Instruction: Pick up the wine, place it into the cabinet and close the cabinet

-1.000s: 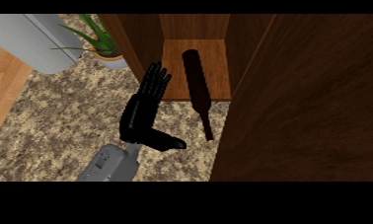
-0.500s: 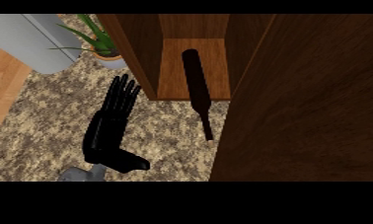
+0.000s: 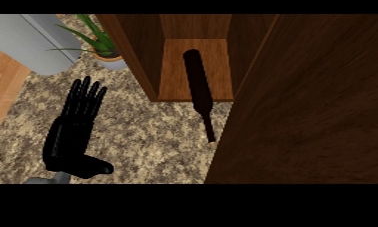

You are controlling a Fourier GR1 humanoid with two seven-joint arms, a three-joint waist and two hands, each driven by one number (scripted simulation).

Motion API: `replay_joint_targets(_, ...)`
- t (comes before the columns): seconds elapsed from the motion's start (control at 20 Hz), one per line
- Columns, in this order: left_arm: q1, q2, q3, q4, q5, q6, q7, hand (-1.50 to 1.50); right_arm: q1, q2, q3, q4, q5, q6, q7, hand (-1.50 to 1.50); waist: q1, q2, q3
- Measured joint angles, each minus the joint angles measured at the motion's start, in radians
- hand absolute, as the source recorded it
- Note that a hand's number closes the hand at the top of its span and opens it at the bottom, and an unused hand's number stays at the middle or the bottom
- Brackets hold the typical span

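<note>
The wine bottle (image 3: 198,85) lies on its side, with its thick body on the floor of the open cabinet (image 3: 173,78) and its thin neck reaching out over the front edge, above the speckled stone counter (image 3: 148,136). Its long axis goes from the back of the compartment toward you, leaning a little to the right as it comes near. So you can judge that the bottle is mostly placed, though part of the neck is not yet inside.

The large dark wooden panel at the right looks like the cabinet door (image 3: 303,111), standing open; the neck tip ends just beside its lower edge. I judge that closing depends on this: the neck seems to lie in the way of the door's swing, so you may need to push the bottle deeper first.

The left hand (image 3: 74,126) is on the counter to the left of the bottle, well apart from it, fingers straight and spread, holding nothing. The right hand does not show.

No label or writing can be read on the bottle. Behind the hand stand a potted plant (image 3: 103,46) and a grey appliance (image 3: 37,41).
</note>
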Motion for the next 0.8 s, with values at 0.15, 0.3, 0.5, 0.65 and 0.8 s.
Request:
replay_joint_targets(0.15,0.02,0.047,0.048,-0.018,0.036,-0.037,0.016,-1.5,-0.014,0.013,0.025,0.004,0.002,0.001,0.015,1.5,0.002,0.0,0.0)
replay_joint_targets(0.3,0.032,0.077,0.084,-0.029,0.062,-0.061,0.031,-1.5,-0.036,0.022,0.046,0.004,0.005,-0.001,0.042,1.5,0.004,0.0,-0.001)
replay_joint_targets(0.5,0.042,0.12,0.128,-0.037,0.092,-0.098,0.051,-1.5,-0.071,0.024,0.06,0.004,0.01,0.004,0.077,1.5,0.008,0.001,-0.001)
replay_joint_targets(0.65,0.048,0.147,0.16,-0.026,0.116,-0.136,0.058,-1.5,-0.103,0.028,0.071,0.005,0.012,0.018,0.104,1.5,0.013,0.003,-0.002)
replay_joint_targets(0.8,0.045,0.167,0.183,-0.012,0.135,-0.163,0.069,-1.5,-0.131,0.033,0.062,0.005,0.012,0.026,0.125,1.5,0.016,0.004,-0.003)
